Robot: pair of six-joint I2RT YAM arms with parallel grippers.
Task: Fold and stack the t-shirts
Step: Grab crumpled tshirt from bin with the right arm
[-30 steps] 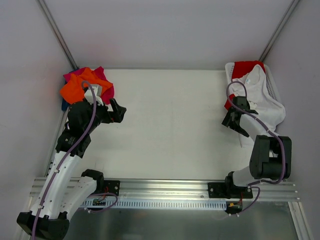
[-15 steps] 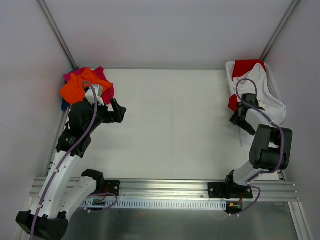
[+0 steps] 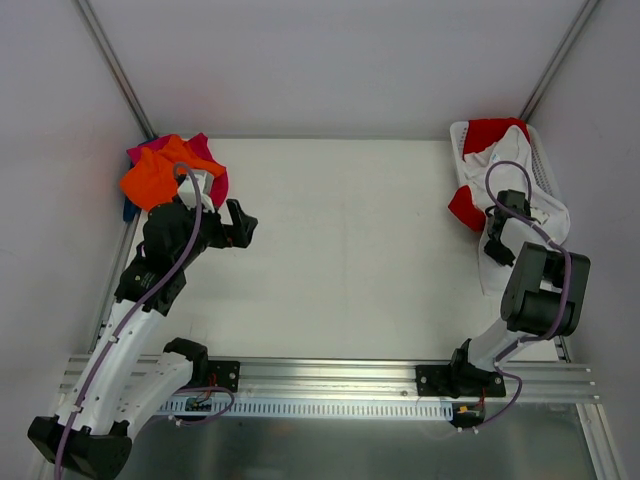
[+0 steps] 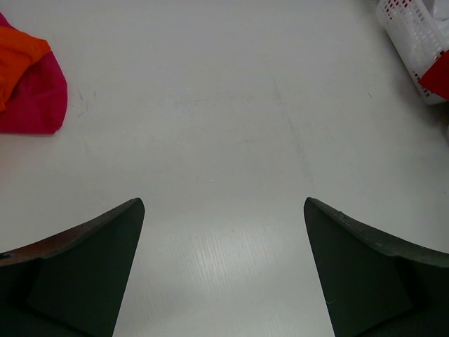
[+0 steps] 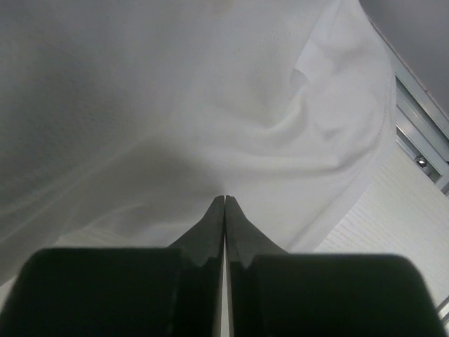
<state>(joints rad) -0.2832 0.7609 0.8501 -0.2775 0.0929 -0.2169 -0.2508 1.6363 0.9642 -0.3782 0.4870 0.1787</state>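
Apparently right claw (image 5: 224,201) is closed tight against white t-shirt (image 5: 210,91), pinch hidden; left claw (image 4: 224,205) gapes empty.

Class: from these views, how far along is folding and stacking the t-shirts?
Done: nothing looks folded; orange t-shirt and magenta t-shirt lie crumpled far left. In hand: right gripper shut at the white t-shirt draped from the basket. To do: all folding and stacking, red t-shirt included.

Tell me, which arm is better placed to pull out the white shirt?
Right. The right arm's fingers are shut on the white shirt at the basket; the left arm's fingers hang open over bare table, far across.
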